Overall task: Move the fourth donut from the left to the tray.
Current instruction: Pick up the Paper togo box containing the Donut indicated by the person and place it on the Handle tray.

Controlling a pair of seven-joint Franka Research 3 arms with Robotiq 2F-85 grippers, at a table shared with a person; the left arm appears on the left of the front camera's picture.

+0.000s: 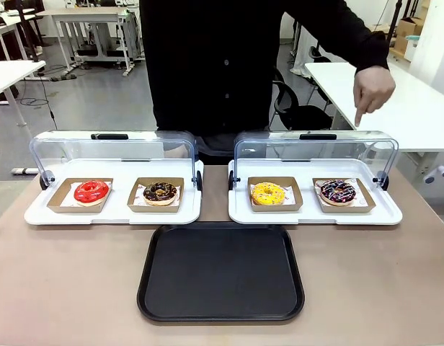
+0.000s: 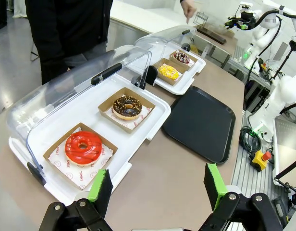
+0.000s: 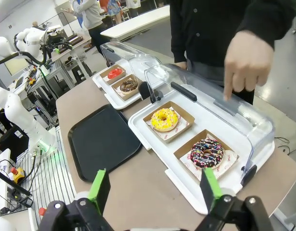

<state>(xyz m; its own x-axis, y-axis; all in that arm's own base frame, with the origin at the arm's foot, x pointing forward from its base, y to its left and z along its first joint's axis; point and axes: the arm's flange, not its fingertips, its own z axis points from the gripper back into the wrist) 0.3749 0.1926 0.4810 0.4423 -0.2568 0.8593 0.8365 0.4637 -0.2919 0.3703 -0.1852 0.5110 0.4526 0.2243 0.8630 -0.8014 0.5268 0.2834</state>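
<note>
Claws are gaping wide, gripping nothing: left claw (image 2: 157, 184) and right claw (image 3: 155, 187). The fourth donut (image 1: 338, 191) is sitting in its holder at the right end of the right display tray (image 1: 308, 215), a person's hand (image 1: 372, 90) pointing down behind it; the tray (image 1: 222, 277) is lying by the far edge of the bench (image 1: 63, 288).

Item 1, left gripper (image 2: 156, 185): black linked finger arms noted; bright green pads (image 2: 101, 185) fitted at tips; silver round-headed screws (image 2: 228, 196) seen at joints.
Item 2, right gripper (image 3: 154, 188): same build recorded. Black linkages, green pads at tips, silver screws at pivots.
Item 3, person (image 1: 229, 43): black long-sleeved shirt worn; small dark buttons (image 1: 226, 94) set down front; sleeve (image 1: 355, 36) carried to wrist, cuff plain. Grey garment (image 2: 88, 50) observed below shirt hem.
</note>
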